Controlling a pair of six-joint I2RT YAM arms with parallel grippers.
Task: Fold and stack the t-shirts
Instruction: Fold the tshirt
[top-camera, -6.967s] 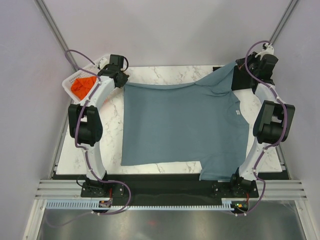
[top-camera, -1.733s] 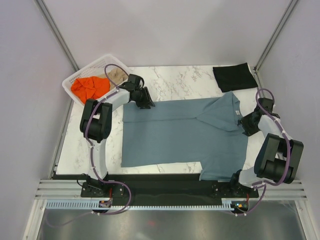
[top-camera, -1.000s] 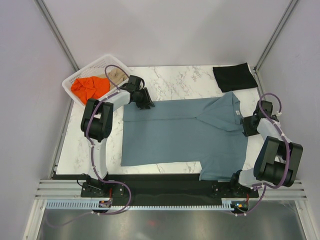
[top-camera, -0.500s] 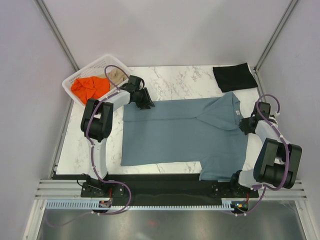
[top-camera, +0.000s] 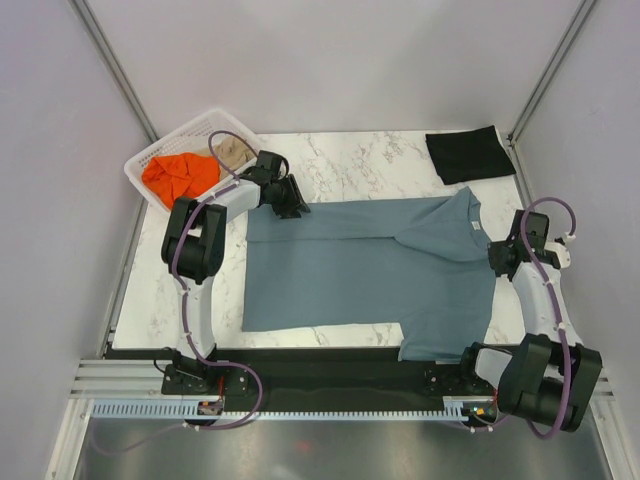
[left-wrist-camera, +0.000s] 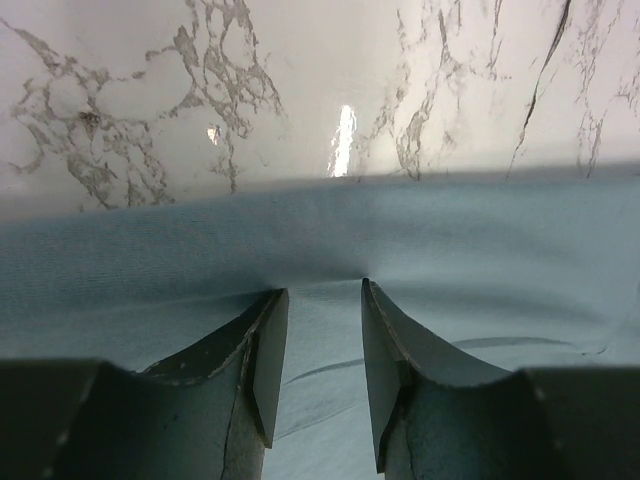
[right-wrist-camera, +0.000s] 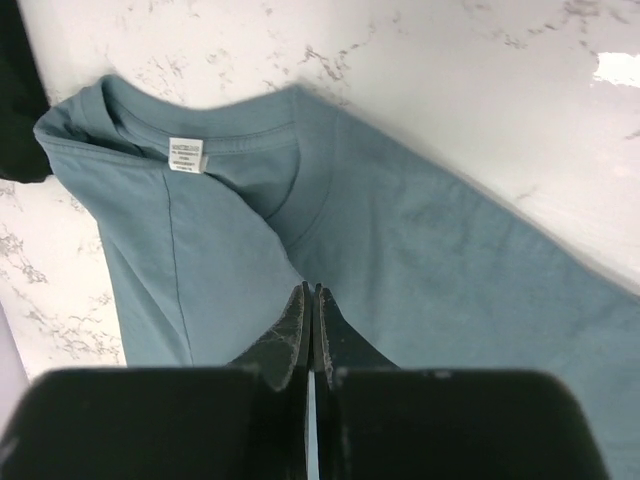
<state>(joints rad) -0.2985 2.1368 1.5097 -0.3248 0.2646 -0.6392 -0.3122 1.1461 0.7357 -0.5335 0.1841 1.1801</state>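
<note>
A slate blue-grey t-shirt (top-camera: 360, 265) (left-wrist-camera: 480, 270) (right-wrist-camera: 430, 260) lies spread across the marble table, its white neck label (top-camera: 473, 227) (right-wrist-camera: 187, 153) at the right. My left gripper (top-camera: 292, 207) (left-wrist-camera: 320, 290) rests on the shirt's far left corner, jaws apart, cloth lying flat between them. My right gripper (top-camera: 495, 256) (right-wrist-camera: 312, 290) is at the shirt's right edge near the collar, shut, with a crease of the cloth running into its tips. A black t-shirt (top-camera: 465, 153) (right-wrist-camera: 15, 90) lies folded at the back right. Orange (top-camera: 175, 175) and beige (top-camera: 232, 150) shirts sit in the basket.
The white lattice basket (top-camera: 133, 168) stands at the back left corner. Bare marble (top-camera: 350, 165) shows behind the blue-grey shirt and along the left side. The shirt's near sleeve hangs over the black front edge (top-camera: 300, 345) of the table.
My right gripper has moved toward the front, to the shirt's right edge, and is shut there. The left gripper has come down onto the far left corner.
</note>
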